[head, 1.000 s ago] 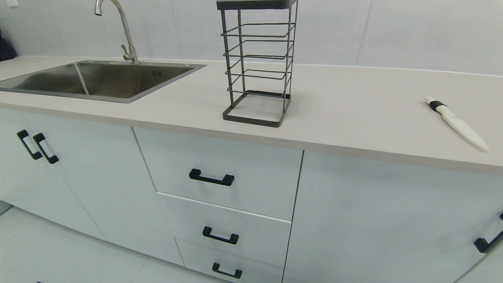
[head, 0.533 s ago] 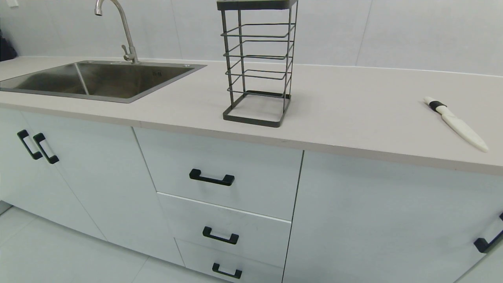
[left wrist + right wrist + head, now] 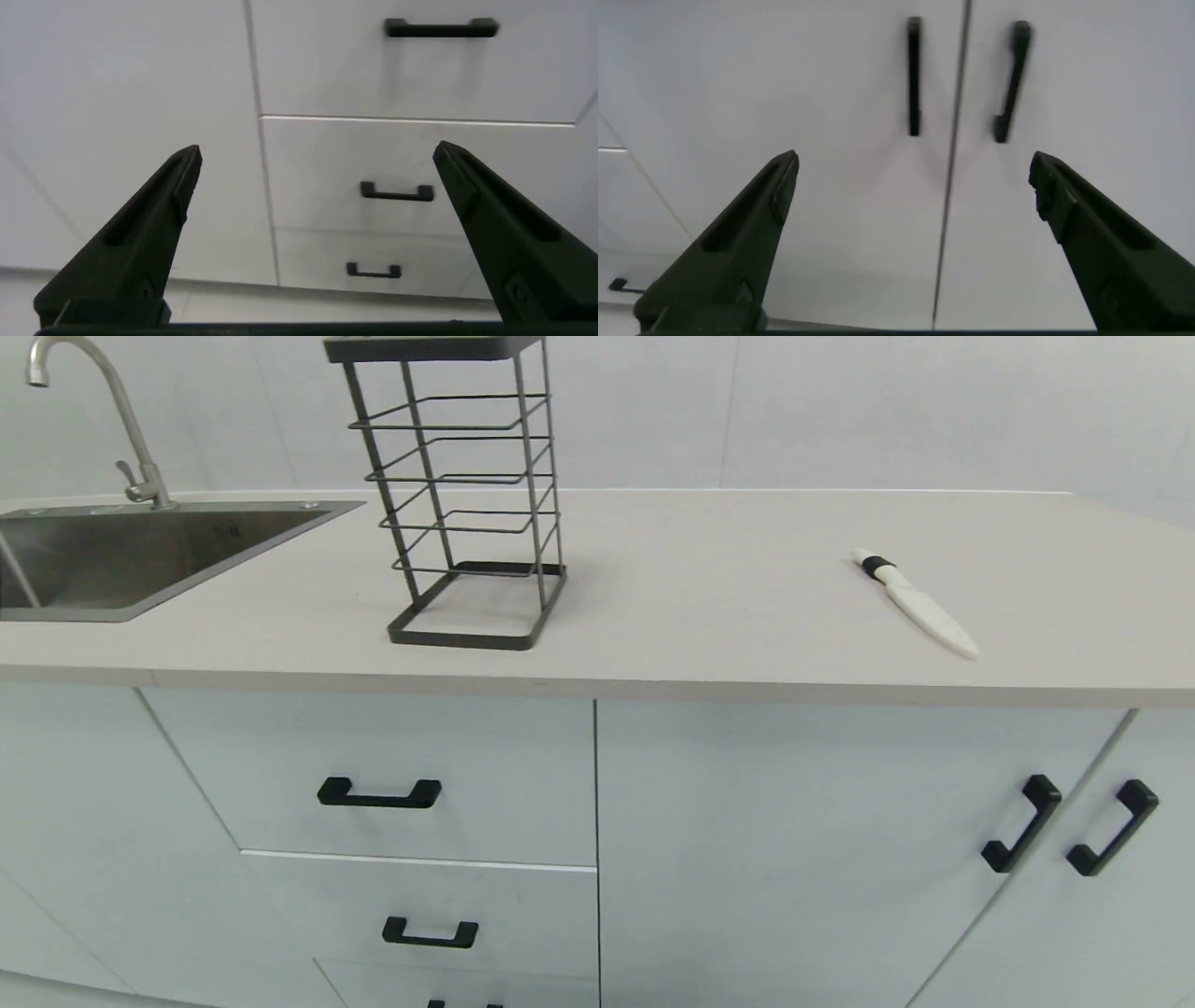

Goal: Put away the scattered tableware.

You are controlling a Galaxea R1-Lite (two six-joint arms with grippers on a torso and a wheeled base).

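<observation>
looking along the pale countertop (image 3: 709, 616), we see the steel sink (image 3: 140, 555) at its left end and a tall black wire rack (image 3: 462, 640) standing upright near the front edge. our left gripper (image 3: 318, 152) hangs with jaws spread wide before the drawers (image 3: 420, 149), and our right gripper (image 3: 913, 161) is likewise spread before the cabinet doors (image 3: 831, 187). the white knife (image 3: 920, 607) lies flat on the counter, well apart to the rack's right.
</observation>
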